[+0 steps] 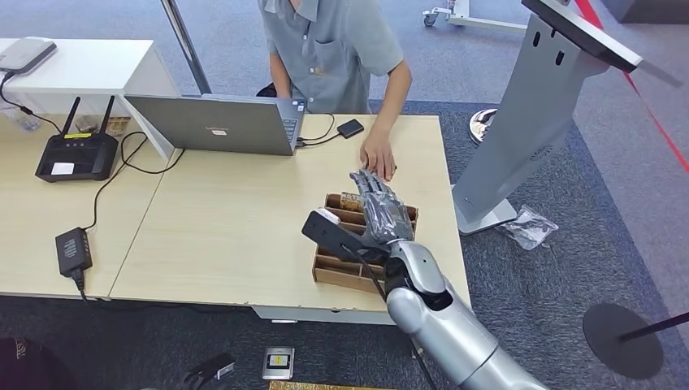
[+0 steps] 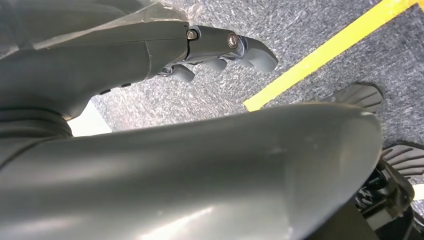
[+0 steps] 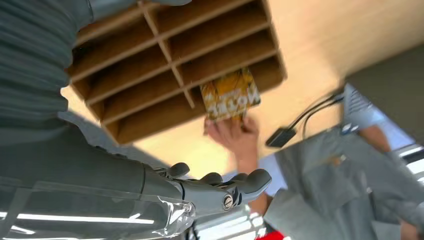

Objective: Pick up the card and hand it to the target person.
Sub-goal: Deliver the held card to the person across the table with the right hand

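The right hand (image 1: 380, 210) hovers over the cardboard organizer (image 3: 175, 60) on the counter (image 1: 236, 227), its fingers (image 3: 250, 181) close together and holding nothing. Beyond the fingertips, the yellow card (image 3: 230, 94) stands in a far compartment, with the person's hand (image 1: 378, 154) resting just past it. The left hand (image 2: 220, 47) hangs above the carpet, fingers loosely curled around nothing.

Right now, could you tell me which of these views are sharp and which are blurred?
Head view: sharp, evenly lit, table slightly bowed by the lens. Right wrist view: motion-smeared, the card and compartment box soft. Left wrist view: carpet crisp, left hand in focus.
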You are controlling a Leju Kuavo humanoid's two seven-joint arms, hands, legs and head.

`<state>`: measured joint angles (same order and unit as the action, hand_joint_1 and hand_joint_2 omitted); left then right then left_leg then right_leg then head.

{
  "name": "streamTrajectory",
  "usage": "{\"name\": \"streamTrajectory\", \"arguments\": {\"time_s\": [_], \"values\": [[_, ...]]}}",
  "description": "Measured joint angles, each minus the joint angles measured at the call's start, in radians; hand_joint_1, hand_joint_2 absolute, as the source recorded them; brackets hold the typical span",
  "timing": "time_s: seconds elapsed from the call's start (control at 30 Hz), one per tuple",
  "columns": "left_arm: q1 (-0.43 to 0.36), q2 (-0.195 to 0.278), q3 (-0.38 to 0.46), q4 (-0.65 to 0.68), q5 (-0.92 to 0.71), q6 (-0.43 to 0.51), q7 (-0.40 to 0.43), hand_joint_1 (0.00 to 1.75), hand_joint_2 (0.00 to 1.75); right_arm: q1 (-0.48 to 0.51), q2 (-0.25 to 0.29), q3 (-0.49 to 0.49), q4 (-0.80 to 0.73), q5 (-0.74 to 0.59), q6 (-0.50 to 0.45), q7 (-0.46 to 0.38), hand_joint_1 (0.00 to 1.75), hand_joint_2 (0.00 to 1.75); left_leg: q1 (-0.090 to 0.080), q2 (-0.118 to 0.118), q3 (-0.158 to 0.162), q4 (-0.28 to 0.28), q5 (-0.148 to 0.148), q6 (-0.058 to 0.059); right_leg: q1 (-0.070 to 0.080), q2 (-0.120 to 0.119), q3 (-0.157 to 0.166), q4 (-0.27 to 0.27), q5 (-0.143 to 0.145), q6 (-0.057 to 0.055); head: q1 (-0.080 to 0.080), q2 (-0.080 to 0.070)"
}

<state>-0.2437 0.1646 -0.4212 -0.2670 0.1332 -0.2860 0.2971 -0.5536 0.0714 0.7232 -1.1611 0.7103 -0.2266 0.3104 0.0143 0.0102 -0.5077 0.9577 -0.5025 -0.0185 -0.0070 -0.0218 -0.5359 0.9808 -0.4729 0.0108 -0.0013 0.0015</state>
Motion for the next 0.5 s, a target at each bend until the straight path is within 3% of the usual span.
{"name": "streamTrajectory", "arguments": {"time_s": [0.23, 0.5], "values": [[0.036, 0.020, 0.007, 0.000, 0.023, 0.003, -0.039, 0.00, 0.00, 0.102, -0.064, -0.022, -0.155, -0.177, 0.056, -0.138, 0.00, 1.75, 0.000, 0.000, 0.000, 0.000, 0.000, 0.000, 0.000, 0.000, 0.000, 0.000, 0.000, 0.000, 0.000, 0.000], [0.057, 0.027, 0.022, 0.000, 0.016, 0.004, -0.051, 0.00, 0.00, 0.173, -0.119, -0.045, -0.264, -0.208, 0.063, -0.154, 0.00, 1.75, 0.000, 0.000, 0.000, 0.000, 0.000, 0.000, 0.000, 0.000, 0.000, 0.000, 0.000, 0.000, 0.000, 0.000]]}}
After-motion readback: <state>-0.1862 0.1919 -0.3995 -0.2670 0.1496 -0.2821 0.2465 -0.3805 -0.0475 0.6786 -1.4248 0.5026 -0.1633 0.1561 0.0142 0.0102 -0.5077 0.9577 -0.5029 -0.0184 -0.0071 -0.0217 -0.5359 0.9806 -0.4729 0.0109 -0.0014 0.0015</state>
